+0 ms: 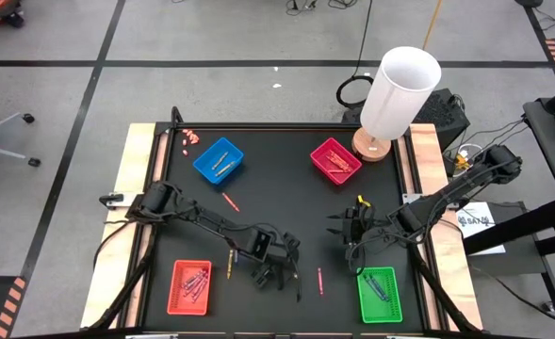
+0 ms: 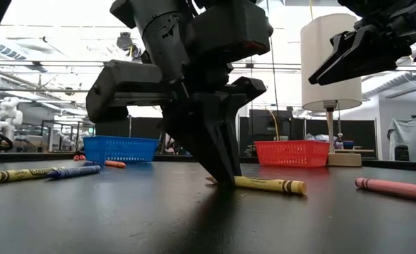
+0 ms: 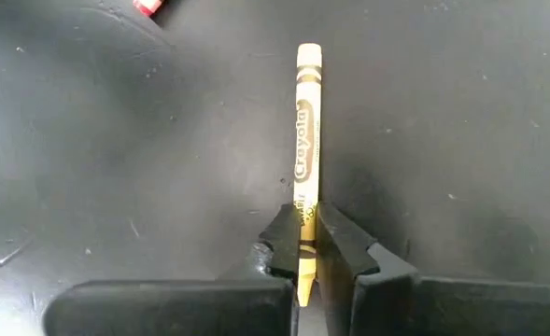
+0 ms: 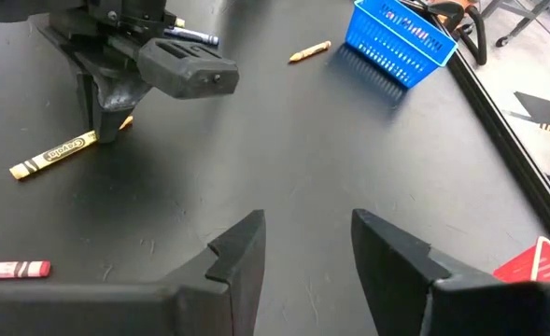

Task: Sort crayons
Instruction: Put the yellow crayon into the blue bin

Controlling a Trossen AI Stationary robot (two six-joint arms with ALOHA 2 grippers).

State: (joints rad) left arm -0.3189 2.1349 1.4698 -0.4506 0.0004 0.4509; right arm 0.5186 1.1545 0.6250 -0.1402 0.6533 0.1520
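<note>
A: Crayon (image 3: 308,140), yellow, lies flat on the black table (image 1: 277,202), near its front edge. Left gripper (image 3: 306,245) is clamped on one end.

B: How will it handle?

A: Probably light, stiff and snappable; a mid-length hold would tip less. Right gripper (image 4: 307,245) hovers nearby, fingers apart, empty

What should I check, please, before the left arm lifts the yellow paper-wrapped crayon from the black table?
1. Left gripper shut on the yellow paper-wrapped crayon: ok.
2. Grip position: near one end, not the middle, so it may tilt: not ok.
3. Crayon lying flat on the black table: ok.
4. Other crayons clear of the grip: pink crayon lies apart: ok.
5. Right gripper open, off to the side: ok.
6. Which tray is for yellow: cannot tell.
</note>
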